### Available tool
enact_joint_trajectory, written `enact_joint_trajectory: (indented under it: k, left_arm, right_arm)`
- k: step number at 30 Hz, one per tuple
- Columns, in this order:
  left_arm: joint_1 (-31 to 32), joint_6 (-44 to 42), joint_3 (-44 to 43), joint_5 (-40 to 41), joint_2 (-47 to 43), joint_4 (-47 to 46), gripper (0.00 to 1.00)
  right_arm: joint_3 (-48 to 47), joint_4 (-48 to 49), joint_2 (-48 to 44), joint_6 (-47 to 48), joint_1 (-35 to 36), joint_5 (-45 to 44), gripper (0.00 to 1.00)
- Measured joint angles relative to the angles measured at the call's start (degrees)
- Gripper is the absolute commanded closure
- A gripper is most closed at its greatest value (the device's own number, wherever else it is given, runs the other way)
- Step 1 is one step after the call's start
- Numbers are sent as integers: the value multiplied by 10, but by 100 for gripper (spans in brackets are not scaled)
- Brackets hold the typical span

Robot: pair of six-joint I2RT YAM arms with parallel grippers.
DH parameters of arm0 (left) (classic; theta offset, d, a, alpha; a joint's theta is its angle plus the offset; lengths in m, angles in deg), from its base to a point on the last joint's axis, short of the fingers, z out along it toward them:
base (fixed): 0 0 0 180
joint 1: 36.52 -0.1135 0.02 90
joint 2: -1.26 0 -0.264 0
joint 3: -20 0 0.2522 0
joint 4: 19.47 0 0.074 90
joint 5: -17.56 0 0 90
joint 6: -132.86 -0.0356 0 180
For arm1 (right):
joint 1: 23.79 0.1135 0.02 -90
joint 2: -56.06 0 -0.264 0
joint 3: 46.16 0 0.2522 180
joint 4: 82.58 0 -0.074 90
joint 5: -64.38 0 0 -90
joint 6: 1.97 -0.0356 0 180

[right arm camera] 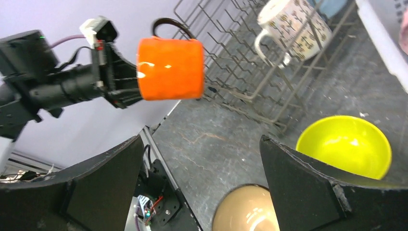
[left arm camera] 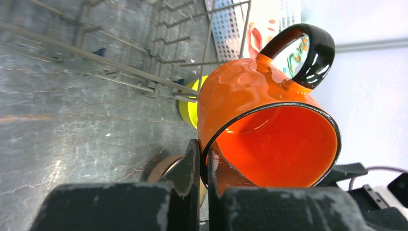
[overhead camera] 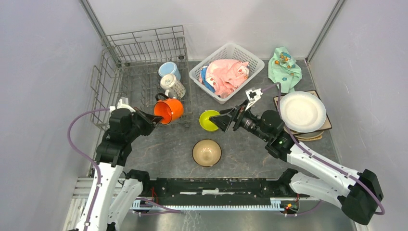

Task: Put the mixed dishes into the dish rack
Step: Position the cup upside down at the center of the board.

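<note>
From above, we see the left gripper (overhead camera: 154, 120) carrying the glossy orange ceramic mug (overhead camera: 169, 110) on its side at the near right corner of the large grey wire dish rack (overhead camera: 139, 48). Whether the mug touches the wires we cannot tell here. The left wrist view shows the grip most closely: the two black fingers are nearly closed on the mug's black-edged rim, one inside and one outside, with the black handle on the far side. The right wrist view shows the mug in the air, beside the rack's outer tines.

The right gripper (overhead camera: 220, 121) is spread wide and holds nothing. It sits just beside the lime-green round bowl (overhead camera: 206, 120), and the tan round bowl (overhead camera: 207, 152) lies nearer the arm bases. A white patterned mug (overhead camera: 172, 86) and a light-blue mug (overhead camera: 169, 70) sit inside the rack. To the right are a white plastic lattice basket (overhead camera: 231, 50) holding a pink cloth (overhead camera: 226, 76), a mint-green patterned cloth (overhead camera: 285, 67), and a round white plate (overhead camera: 302, 111) on top of a stack.
</note>
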Motion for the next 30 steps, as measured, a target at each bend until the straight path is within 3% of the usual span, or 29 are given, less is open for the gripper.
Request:
enact_joint_trajectory:
  k: [15,30]
  left_arm:
    - [33,-39,87,-81,-15,-208,98]
    - [69,-38,115,-80,-16,-287,98]
  right_arm:
    - [-69,100,100,90,140,-110,2]
    - [-144,120,219,130,197,-199,2]
